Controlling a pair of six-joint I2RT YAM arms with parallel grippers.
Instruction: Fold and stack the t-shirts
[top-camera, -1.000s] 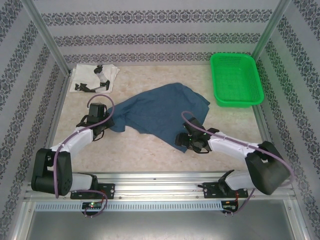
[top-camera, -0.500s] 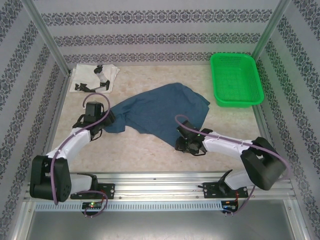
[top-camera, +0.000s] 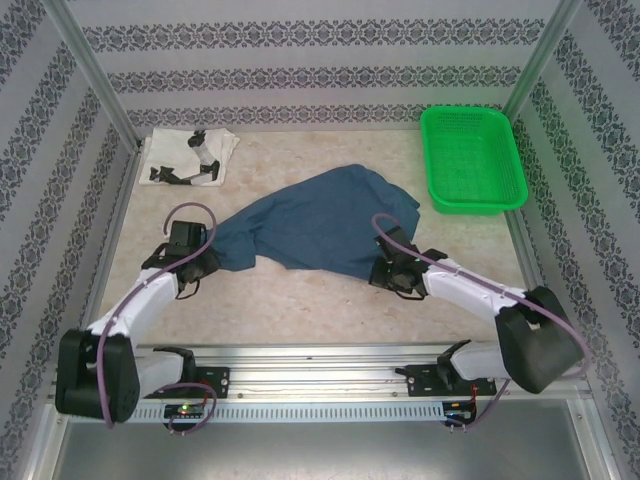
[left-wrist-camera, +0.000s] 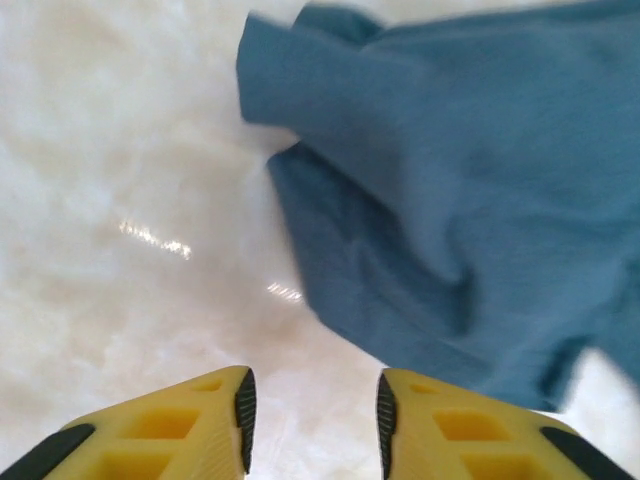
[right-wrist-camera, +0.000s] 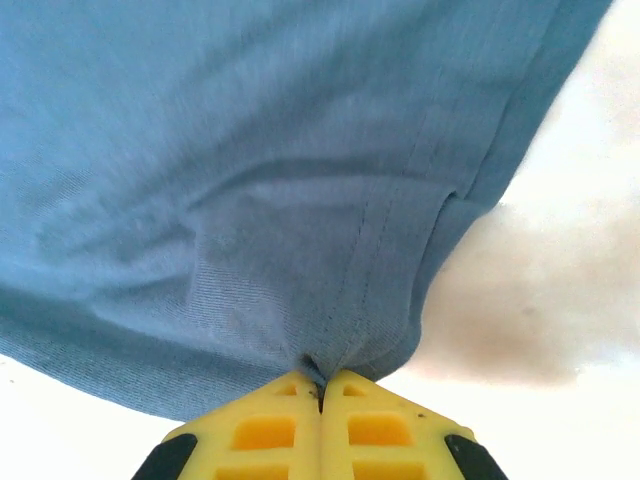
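Patterned wallpaper closes in a pale marbled counter (top-camera: 300, 305), with a green mesh basket (top-camera: 472, 160) at its far right corner. The dark blue shirt (top-camera: 320, 222) lies crumpled across the middle of the counter, its cloth drawn out toward the left into a narrowing tip. The white shirt (top-camera: 190, 156) (black printed marks on it) sits folded in the far left corner, well apart from the blue one.

At the blue shirt's left tip, the left jaws stand parted with a moderate gap. In the left wrist view only bare counter shows between them, and the shirt's edge lies just ahead and to the right, not touching them.

On the shirt's near right edge, the right jaws are pressed together on the hem. In the right wrist view a small pinch of stitched cloth is caught between them, and the rest of the shirt spreads away above.
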